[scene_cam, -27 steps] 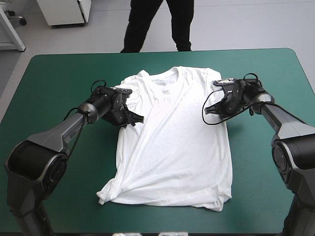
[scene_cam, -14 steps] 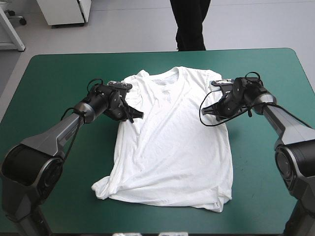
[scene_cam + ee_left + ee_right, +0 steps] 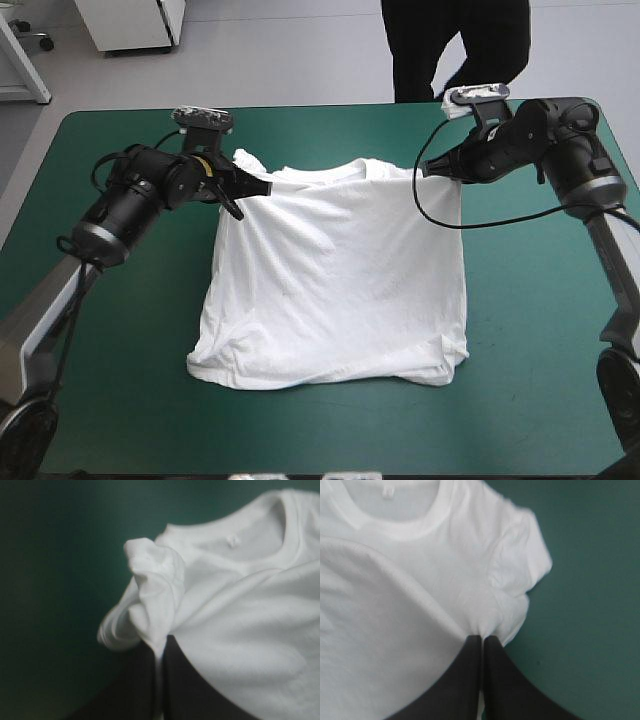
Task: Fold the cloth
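My left end effector (image 3: 248, 187) is clenched on the T-shirt (image 3: 335, 290) at one shoulder, with the sleeve bunched just ahead of its fingertips. My right end effector (image 3: 427, 168) pinches the other shoulder the same way. The shoulders are lifted and the hem lies on the bench (image 3: 110, 400) between and below them. I judge the cloth light, limp and apt to slip, so the shoulder seams are the sound hold. Bare teal-green cover lies outside both end effectors, but the far edge is near.
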Controlling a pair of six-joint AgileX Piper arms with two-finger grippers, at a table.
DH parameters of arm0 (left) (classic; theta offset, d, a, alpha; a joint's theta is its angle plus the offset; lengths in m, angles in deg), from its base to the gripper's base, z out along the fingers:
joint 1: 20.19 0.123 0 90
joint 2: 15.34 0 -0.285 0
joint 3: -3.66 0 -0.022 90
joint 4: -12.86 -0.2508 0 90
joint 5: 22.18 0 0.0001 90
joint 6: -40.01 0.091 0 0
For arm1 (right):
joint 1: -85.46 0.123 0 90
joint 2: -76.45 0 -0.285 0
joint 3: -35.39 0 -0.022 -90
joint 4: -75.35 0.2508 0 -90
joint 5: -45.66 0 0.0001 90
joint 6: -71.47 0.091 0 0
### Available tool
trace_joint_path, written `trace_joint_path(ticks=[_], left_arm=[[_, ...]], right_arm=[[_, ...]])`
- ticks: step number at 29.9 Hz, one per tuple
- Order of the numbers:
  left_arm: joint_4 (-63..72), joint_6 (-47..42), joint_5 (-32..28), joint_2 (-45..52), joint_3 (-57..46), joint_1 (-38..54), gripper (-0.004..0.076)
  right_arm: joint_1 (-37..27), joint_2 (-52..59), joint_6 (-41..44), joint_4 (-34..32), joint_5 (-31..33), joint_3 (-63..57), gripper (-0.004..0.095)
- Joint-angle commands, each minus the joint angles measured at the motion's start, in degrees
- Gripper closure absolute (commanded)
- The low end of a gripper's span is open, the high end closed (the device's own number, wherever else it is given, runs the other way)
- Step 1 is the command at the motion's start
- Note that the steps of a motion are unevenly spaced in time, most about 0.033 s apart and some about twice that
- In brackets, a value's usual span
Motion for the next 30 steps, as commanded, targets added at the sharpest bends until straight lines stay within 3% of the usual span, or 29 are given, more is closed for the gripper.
trace_joint_path(ticks=[1,13,18,24,30], left_arm=[[-0.56,0.70,-3.26,7.44,3.26,-0.03,0.0733],[0.07,2.94,-3.02,18.61,12.08,-0.03,0.0733],[6.72,7.30,-2.85,21.75,13.04,-0.03,0.0733],[9.93,7.60,-0.71,23.12,13.04,-0.03,0.0733],[9.46,7.67,-2.78,20.90,13.04,-0.03,0.0733]], right_arm=[[-0.10,6.38,-0.33,-1.09,-0.41,4.88,0.0921],[-0.10,20.61,0.10,-1.28,-1.40,7.61,0.0921],[-0.10,24.67,0.53,-1.18,-2.41,10.25,0.0921],[-0.10,25.71,0.78,-1.06,-2.76,11.50,0.0921],[-0.10,23.81,0.78,-1.06,-5.47,11.50,0.0921]])
